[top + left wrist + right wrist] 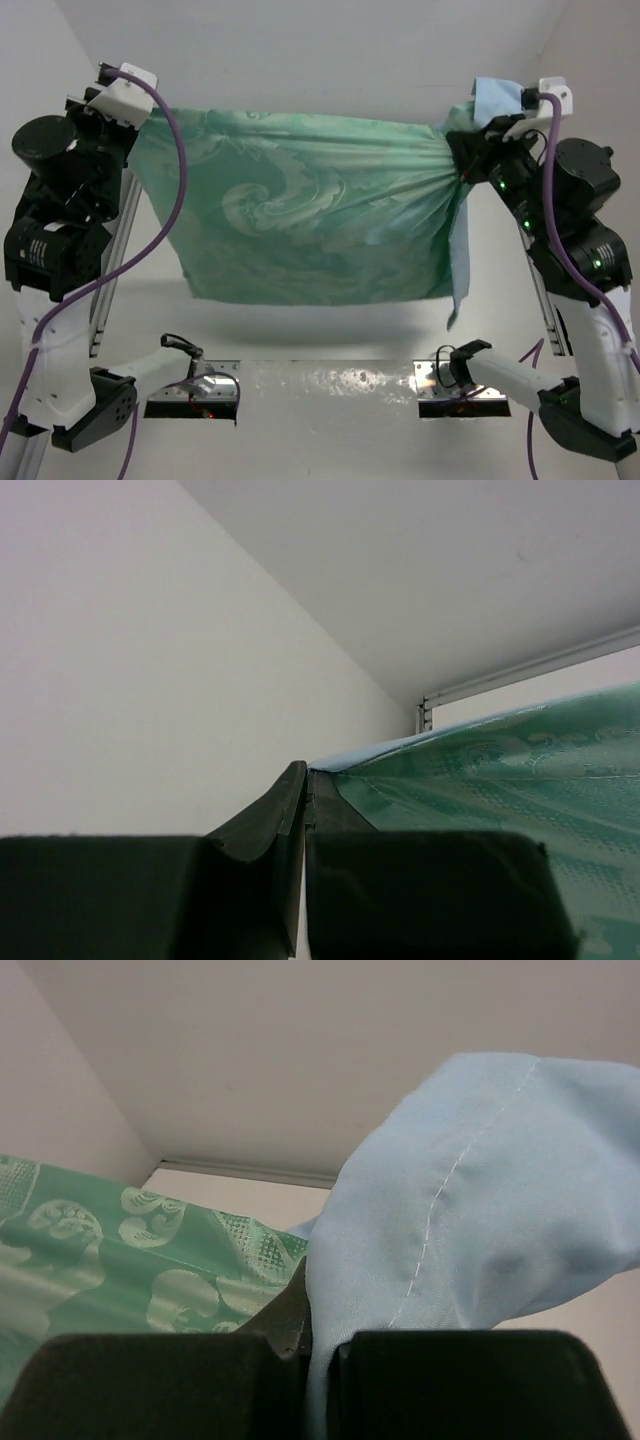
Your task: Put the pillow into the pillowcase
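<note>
The pillowcase [300,220] hangs stretched in the air between both arms, its sea-green swirl face toward the top camera. A light blue strip droops at its right side. My left gripper [140,115] is shut on the upper left corner, and the left wrist view shows the jaws [305,780] pressed together on the blue-edged green cloth [500,780]. My right gripper [465,150] is shut on the bunched upper right corner. In the right wrist view, blue fabric [470,1190] runs down between the closed jaws [315,1330]. The pillow is out of view.
The white table [330,330] lies below the hanging cloth, which casts a shadow on it. White walls close in behind and at both sides. Metal base plates [195,395] [460,390] sit at the near edge, and a slanted rail [110,290] stands beside the left arm.
</note>
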### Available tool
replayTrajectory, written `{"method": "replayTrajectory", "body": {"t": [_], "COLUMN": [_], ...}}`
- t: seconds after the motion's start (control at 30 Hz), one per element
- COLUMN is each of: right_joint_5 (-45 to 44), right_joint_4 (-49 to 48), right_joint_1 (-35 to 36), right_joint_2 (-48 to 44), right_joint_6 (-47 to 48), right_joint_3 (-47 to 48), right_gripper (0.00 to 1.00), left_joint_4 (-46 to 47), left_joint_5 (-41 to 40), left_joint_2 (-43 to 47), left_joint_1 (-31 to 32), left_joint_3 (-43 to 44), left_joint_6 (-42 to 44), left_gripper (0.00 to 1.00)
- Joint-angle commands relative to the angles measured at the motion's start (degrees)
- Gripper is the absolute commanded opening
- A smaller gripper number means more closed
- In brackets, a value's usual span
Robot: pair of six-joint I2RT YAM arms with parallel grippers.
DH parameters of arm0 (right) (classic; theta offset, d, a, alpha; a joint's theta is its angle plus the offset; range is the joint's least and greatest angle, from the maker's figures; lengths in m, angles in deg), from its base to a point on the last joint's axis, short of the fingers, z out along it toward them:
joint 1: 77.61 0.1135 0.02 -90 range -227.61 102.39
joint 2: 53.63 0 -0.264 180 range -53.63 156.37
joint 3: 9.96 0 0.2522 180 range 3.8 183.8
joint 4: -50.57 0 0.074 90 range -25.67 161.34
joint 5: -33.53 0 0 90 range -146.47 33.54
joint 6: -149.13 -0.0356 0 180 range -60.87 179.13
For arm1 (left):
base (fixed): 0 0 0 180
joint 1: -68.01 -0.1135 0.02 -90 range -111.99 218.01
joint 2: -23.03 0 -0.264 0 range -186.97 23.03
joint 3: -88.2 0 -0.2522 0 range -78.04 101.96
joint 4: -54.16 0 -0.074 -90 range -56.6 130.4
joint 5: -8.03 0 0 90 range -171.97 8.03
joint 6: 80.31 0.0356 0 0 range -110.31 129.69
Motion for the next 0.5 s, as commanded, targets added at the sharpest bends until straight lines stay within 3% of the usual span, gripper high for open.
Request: {"method": "replayTrajectory", "body": {"t": [0.0,0.13,0.27,0.33,0.4,0.43,0.47], "right_joint_5": [-0.91,-3.55,-5.20,-5.57,-3.29,-2.68,-2.76], "right_joint_4": [1.08,-3.12,-11.29,-15.16,-18.15,-18.77,-18.95], "right_joint_1": [-0.46,-0.46,-0.64,-3.60,-8.44,-14.21,-16.96], "right_joint_2": [-2.76,-5.76,-0.68,8.27,19.51,23.56,27.60], "right_joint_6": [0.54,-3.23,-4.56,-4.65,-7.36,-9.20,-12.87], "right_joint_3": [-2.04,-15.57,-28.75,-29.48,-26.60,-25.02,-20.65], "right_gripper": [0.00,0.00,0.00,0.00,0.00,0.06,0.19], "left_joint_4": [3.45,5.91,11.96,21.61,30.33,31.48,31.92], "left_joint_5": [-5.06,-2.77,-2.50,-2.86,-2.07,-2.50,-2.85], "left_joint_2": [1.50,0.97,-4.90,-7.89,-16.66,-20.87,-31.27], "left_joint_1": [-0.27,-0.27,-0.36,-1.84,-5.79,-7.02,-8.26], "left_joint_3": [-0.70,-9.23,-21.50,-29.67,-31.13,-27.56,-24.39], "left_joint_6": [2.34,1.99,3.82,6.20,8.32,8.32,7.89], "left_gripper": [0.00,0.00,0.00,0.00,0.00,0.00,0.00]}}
